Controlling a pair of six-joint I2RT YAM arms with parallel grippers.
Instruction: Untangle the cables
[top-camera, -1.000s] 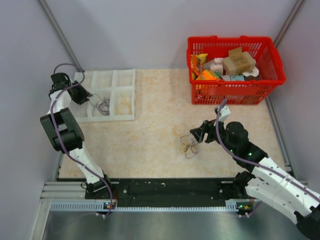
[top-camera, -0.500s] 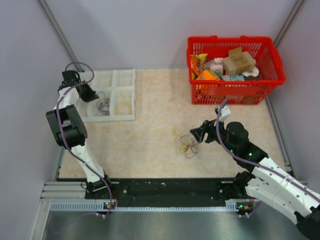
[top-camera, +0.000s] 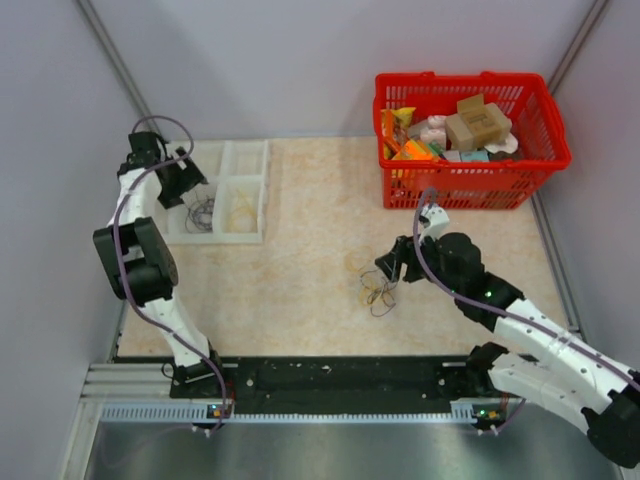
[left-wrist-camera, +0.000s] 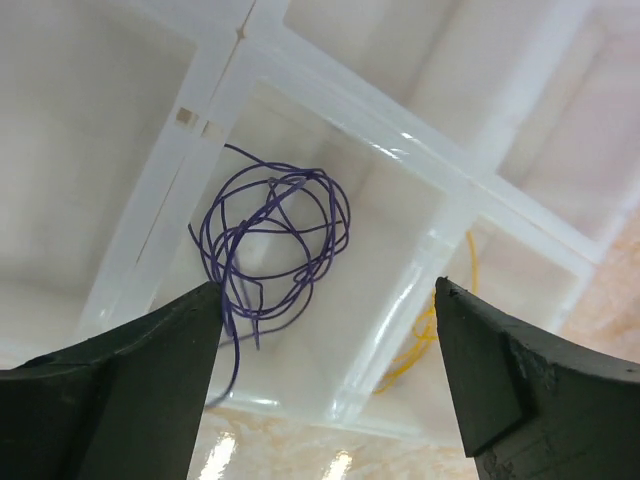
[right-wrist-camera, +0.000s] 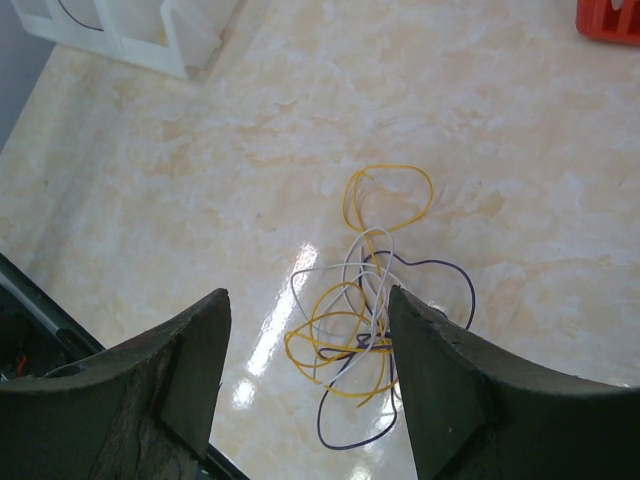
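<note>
A tangle of thin yellow, white and purple cables lies on the marble table, right of centre in the top view. My right gripper hovers above it, open, with nothing between its fingers. My left gripper hangs open over the white divided tray. A loose purple cable sits coiled in the tray compartment below it, and a yellow cable lies in the neighbouring compartment.
A red basket full of boxes and packets stands at the back right. Grey walls close in the left and right sides. The black rail with the arm bases runs along the near edge.
My left gripper has swung right over the tray and opened wide; the purple cable now lies free in its compartment. The tray has shifted slightly. My right gripper has edged left above the tangle.
</note>
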